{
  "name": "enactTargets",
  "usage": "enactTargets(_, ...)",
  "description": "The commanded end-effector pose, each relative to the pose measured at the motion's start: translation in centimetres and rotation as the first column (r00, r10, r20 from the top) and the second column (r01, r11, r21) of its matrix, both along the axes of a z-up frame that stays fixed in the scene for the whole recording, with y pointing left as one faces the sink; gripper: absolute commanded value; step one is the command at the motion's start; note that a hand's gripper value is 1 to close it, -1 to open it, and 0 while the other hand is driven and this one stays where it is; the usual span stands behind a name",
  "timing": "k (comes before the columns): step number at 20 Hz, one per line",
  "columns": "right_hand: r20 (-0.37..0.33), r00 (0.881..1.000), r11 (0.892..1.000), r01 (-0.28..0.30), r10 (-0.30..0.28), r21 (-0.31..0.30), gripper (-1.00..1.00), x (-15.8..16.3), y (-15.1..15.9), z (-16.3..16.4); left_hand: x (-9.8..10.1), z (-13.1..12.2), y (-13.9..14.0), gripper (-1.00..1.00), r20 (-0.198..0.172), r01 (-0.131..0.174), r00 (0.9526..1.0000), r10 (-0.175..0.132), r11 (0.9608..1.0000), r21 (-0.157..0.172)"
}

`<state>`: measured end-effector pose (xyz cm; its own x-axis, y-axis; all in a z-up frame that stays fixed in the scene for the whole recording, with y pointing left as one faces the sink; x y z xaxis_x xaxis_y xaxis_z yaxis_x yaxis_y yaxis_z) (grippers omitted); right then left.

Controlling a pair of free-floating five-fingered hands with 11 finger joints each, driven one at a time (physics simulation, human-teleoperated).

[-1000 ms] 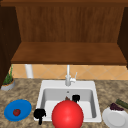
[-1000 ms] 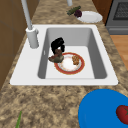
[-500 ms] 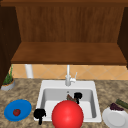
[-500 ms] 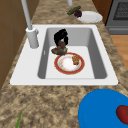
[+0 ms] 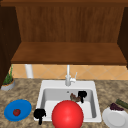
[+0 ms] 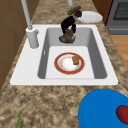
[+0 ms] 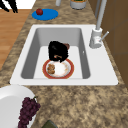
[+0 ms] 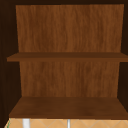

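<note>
The right hand (image 5: 82, 94) hangs over the sink (image 5: 45, 86), and its fingers curl around a brown lump of food (image 6: 67, 37), held above the basin floor. In the left side view the hand (image 6: 68, 23) is above the lump. Below it, on the sink floor, lies a red-rimmed plate (image 6: 69, 63) with one small brown piece (image 6: 75, 59) on its edge. The left hand (image 5: 39, 114) floats at the front left corner of the sink, fingers hanging relaxed, holding nothing. Beside it on the counter is a blue plate (image 5: 18, 110) with a tomato (image 5: 16, 112). At the right a white plate (image 5: 115, 117) carries grapes (image 5: 115, 107).
</note>
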<state>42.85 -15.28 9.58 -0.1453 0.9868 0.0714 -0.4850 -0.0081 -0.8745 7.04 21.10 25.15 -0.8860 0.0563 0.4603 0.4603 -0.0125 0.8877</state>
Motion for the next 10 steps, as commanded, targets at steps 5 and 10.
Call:
enactTargets(5, -0.005, 1.000, 0.999, 0.031, -0.031, 0.031, 1.00, -3.5, -2.2, 6.1, 0.0, 0.0, 0.0, 0.00, 0.000, 0.000, 1.0000, 0.000, 1.0000, 0.000)
enactTargets(10, -0.002, 1.000, 0.999, 0.024, -0.024, 0.040, 1.00, -6.3, -4.1, 9.8, 0.0, 0.0, 0.0, 0.00, 0.000, 0.000, 1.0000, 0.000, 1.0000, 0.000)
